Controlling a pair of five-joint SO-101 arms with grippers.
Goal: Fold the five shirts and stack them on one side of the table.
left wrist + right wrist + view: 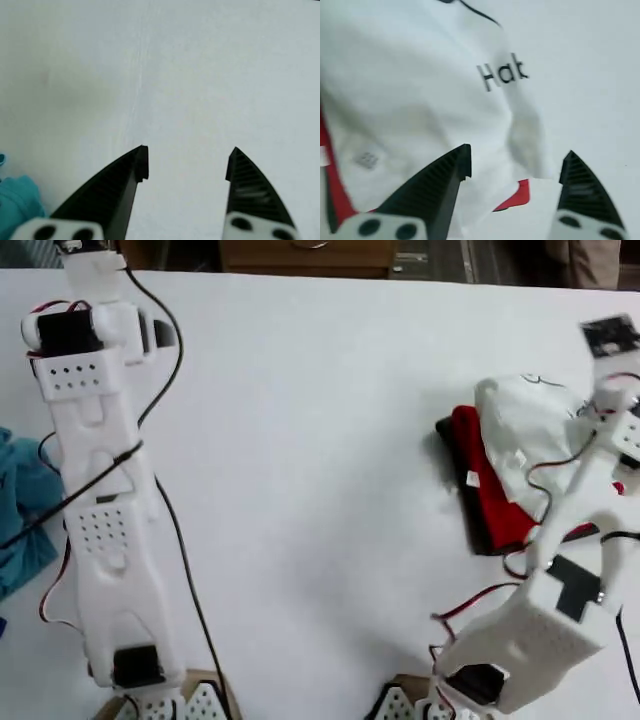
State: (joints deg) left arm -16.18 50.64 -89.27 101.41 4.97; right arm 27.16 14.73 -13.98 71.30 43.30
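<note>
Overhead, black shirt (445, 440) beneath red shirt (476, 468)

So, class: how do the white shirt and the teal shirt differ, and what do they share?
The white shirt lies atop a red shirt; the teal shirt lies on the table itself at the opposite edge. The white shirt looks roughly folded, the teal shirt crumpled. The right gripper hangs open over the white shirt, the left gripper over bare table beside the teal shirt. Neither is gripped.
</note>
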